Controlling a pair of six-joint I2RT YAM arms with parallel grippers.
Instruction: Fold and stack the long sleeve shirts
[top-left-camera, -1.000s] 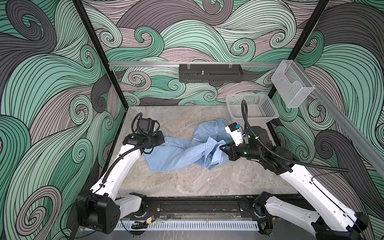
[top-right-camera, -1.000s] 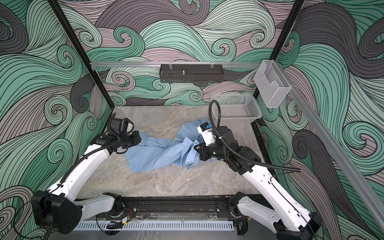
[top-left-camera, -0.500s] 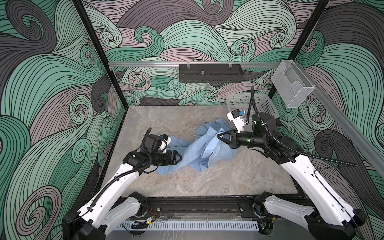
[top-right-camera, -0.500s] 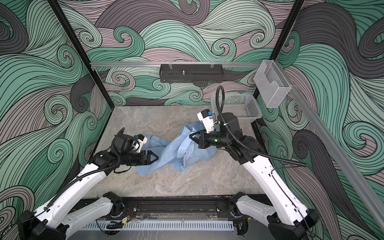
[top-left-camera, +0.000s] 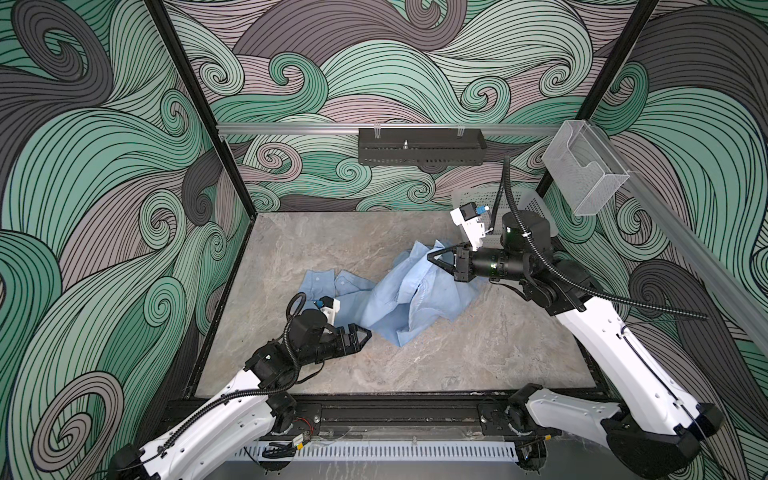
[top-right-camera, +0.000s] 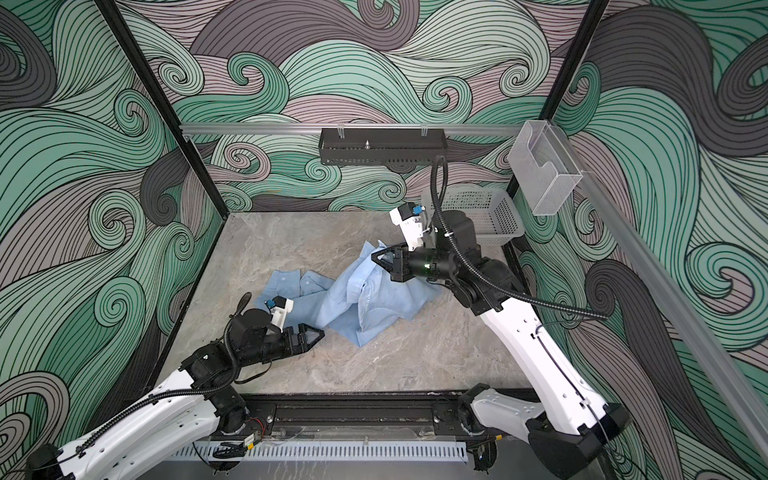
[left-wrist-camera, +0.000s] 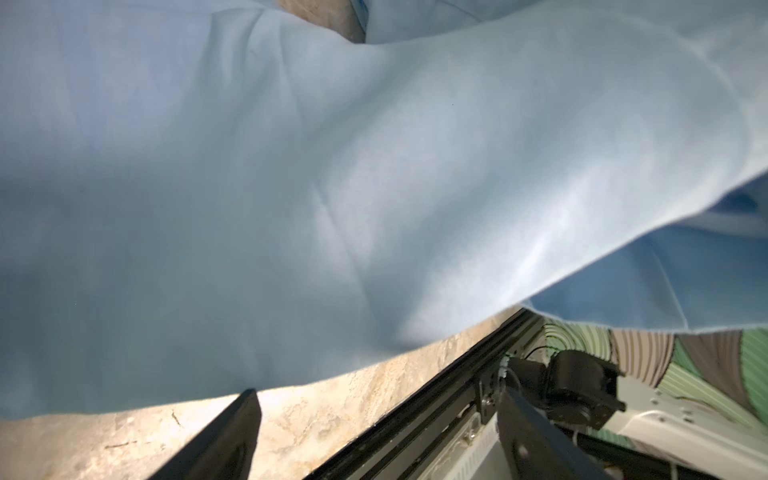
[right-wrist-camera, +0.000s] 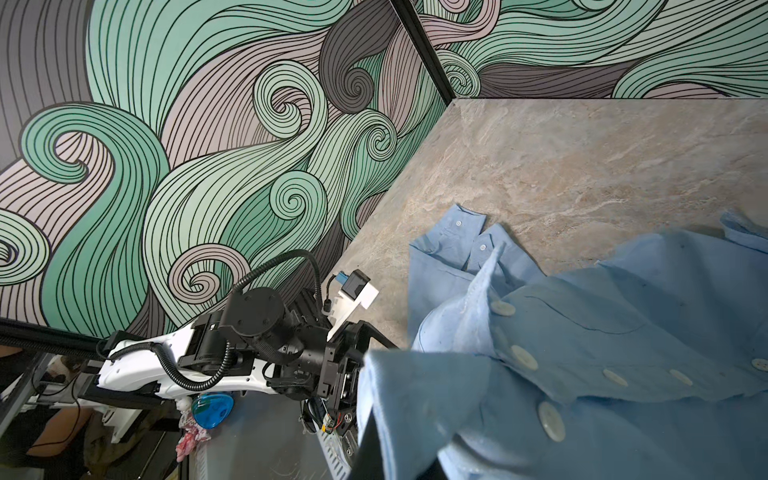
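Note:
The long sleeve shirt (top-left-camera: 409, 297) (top-right-camera: 374, 299), light blue with white buttons, lies crumpled in the middle of the marble table, and its buttoned cuffs (top-left-camera: 332, 282) lie flat on the left. My right gripper (top-left-camera: 435, 258) (top-right-camera: 377, 258) is shut on the shirt's back right part and holds that fold raised; in the right wrist view the cloth (right-wrist-camera: 582, 353) wraps the right gripper (right-wrist-camera: 405, 461). My left gripper (top-left-camera: 362, 336) (top-right-camera: 316, 334) (left-wrist-camera: 376, 399) stands open at the shirt's front left edge. Nothing is between its fingers, and the cloth (left-wrist-camera: 374, 187) lies just beyond them.
A pale perforated basket (top-left-camera: 534, 203) (top-right-camera: 492, 212) stands at the back right corner behind the right arm. A clear plastic box (top-left-camera: 582, 174) hangs on the right rail and a black tray (top-left-camera: 419, 145) on the back rail. The black frame rail (left-wrist-camera: 436, 395) runs along the table's front edge.
My left gripper opened, let go of the shirt and moved from the left side toward the front. The right gripper rose toward the back, drawing the cloth with it.

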